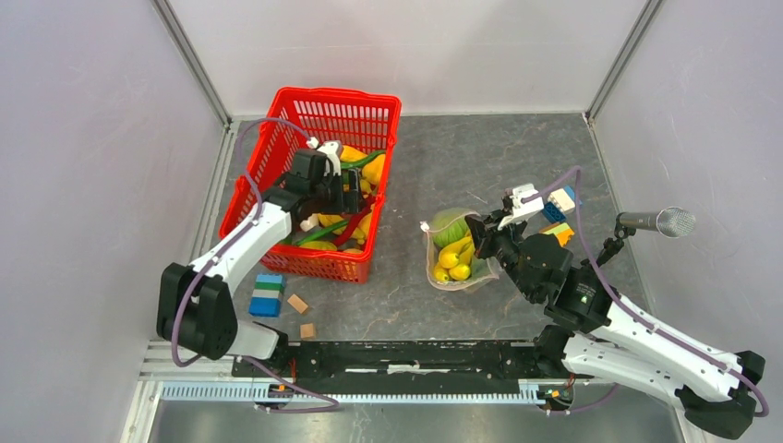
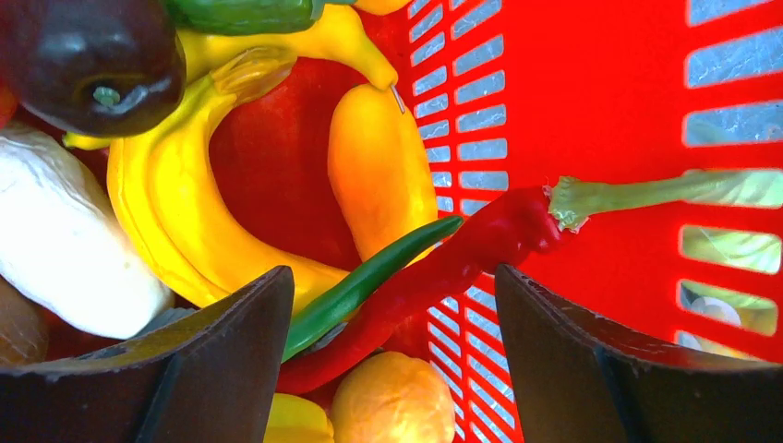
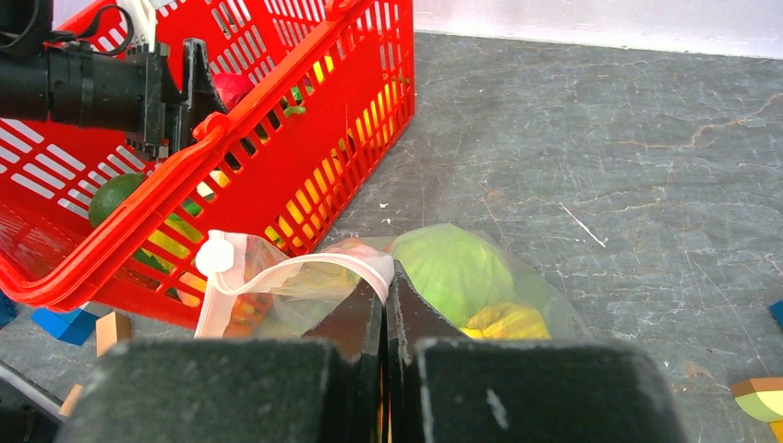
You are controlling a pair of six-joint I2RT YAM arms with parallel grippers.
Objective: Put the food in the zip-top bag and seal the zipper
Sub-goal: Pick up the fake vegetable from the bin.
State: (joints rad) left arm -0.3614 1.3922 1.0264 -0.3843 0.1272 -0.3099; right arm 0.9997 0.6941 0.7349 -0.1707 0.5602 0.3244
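My left gripper point(image 2: 392, 277) hangs open inside the red basket point(image 1: 337, 95), low over the food. A red chili point(image 2: 462, 254) and a thin green chili point(image 2: 369, 281) lie crosswise between its fingers, touched by neither. Yellow bananas point(image 2: 175, 221), an orange piece point(image 2: 379, 166) and a dark eggplant point(image 2: 92, 55) lie around them. The zip-top bag point(image 1: 457, 254) lies right of the basket with a green cabbage ball point(image 3: 452, 268) and yellow pieces point(image 3: 503, 323) inside. My right gripper point(image 3: 386, 277) is shut on the zipper point(image 3: 305, 266) at the bag's mouth, which gapes upward and toward the front.
A blue-green block point(image 1: 268, 295) and two wooden blocks point(image 1: 297, 304) lie in front of the basket. Coloured blocks point(image 1: 559, 208) sit behind my right wrist. A microphone point(image 1: 660, 221) juts out toward the right wall. The basket's wall point(image 3: 305, 166) stands close to the bag's mouth.
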